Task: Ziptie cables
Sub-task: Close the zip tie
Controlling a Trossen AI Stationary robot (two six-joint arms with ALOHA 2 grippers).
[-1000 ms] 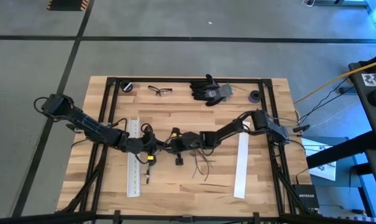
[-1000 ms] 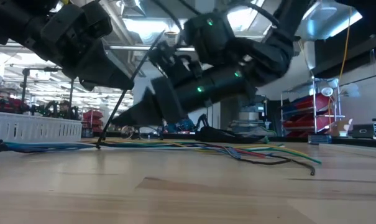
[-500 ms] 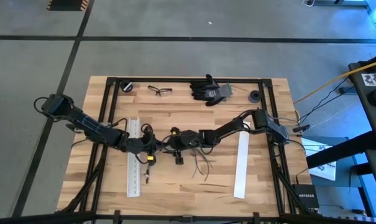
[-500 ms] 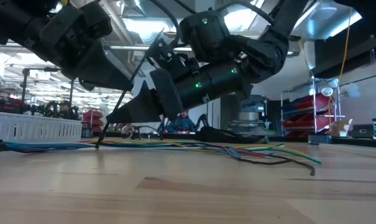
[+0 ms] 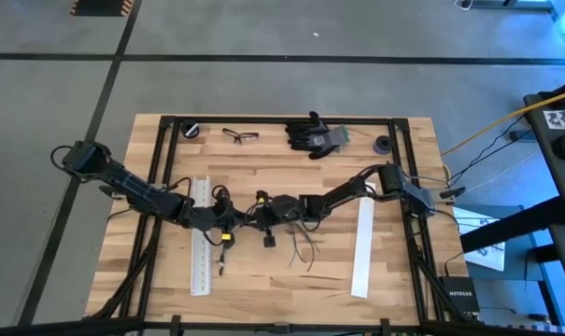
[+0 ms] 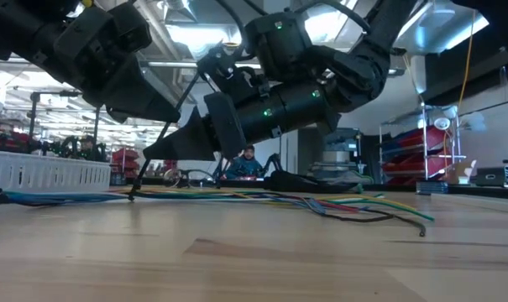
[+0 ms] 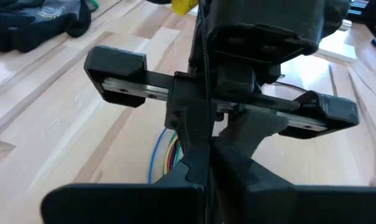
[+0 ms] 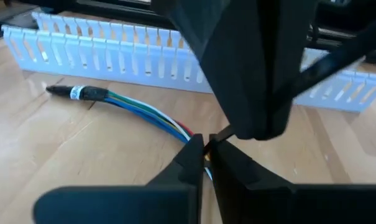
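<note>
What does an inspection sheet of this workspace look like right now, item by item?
Surface: wooden table, black frame around it.
Job's things: cables lying flat mid-table, loose ends splayed; thin black strip slanting up from them, holder unclear.
Clutter: black gloves, safety glasses, one long white slotted strip, one long plain white strip, small dark round items at the far edge.
Grippers: left gripper and right gripper meet tip to tip over the bundle, fingers shut.
Cables: yellow and black leads trail off the table's right side.
Surroundings: grey floor, shelving, a person seated far behind.
</note>
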